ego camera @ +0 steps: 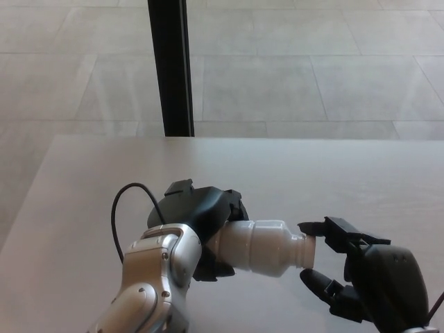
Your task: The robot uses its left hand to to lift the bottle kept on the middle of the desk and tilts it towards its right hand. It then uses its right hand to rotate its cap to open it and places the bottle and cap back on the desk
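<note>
Your left hand (201, 222) grips the white plastic bottle (260, 248) lower-centre; right hand (361, 274), fingers spread, brushes the cap (304, 250). Shallow pinch = slip w/o unscrewing.

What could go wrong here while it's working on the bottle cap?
The bottle is held nearly sideways by the left robot hand, cap end toward the right robot hand. If the right fingers only catch the cap's edge, they may slip instead of turning it. Twisting could also spin the whole bottle in the left grasp. Once the cap is off, anything inside could spill onto the desk.
</note>
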